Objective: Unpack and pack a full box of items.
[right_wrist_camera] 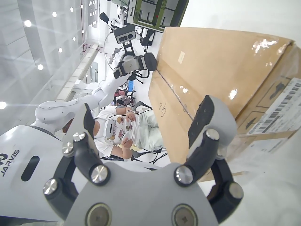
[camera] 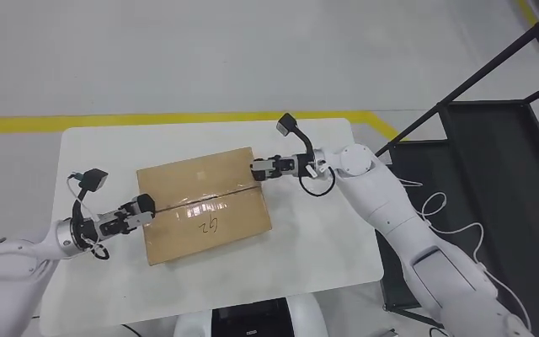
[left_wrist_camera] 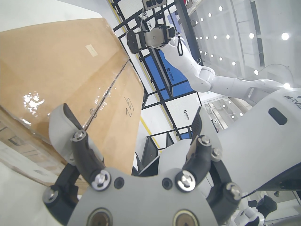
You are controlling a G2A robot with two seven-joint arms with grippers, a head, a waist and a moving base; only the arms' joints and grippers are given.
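The taped cardboard box [camera: 205,205] was seen closed at the middle of the white counter [camera: 320,244]. The left hand [camera: 145,206] and right hand [camera: 256,168] were held wide open at its opposite ends, nothing gripped.

Bright, even light from ceiling lamps [left_wrist_camera: 284,36]; glare patches on the box [camera: 205,212]; fisheye curve at wrist-view edges.

White table [camera: 328,253] on grey floor [camera: 253,50]; yellow line [camera: 168,123] crosses the floor just past the table's far edge; black rack [camera: 493,160] close off its right edge; blue-panelled frame [left_wrist_camera: 161,86] and green-framed cabinet [right_wrist_camera: 162,1] stand farther back.
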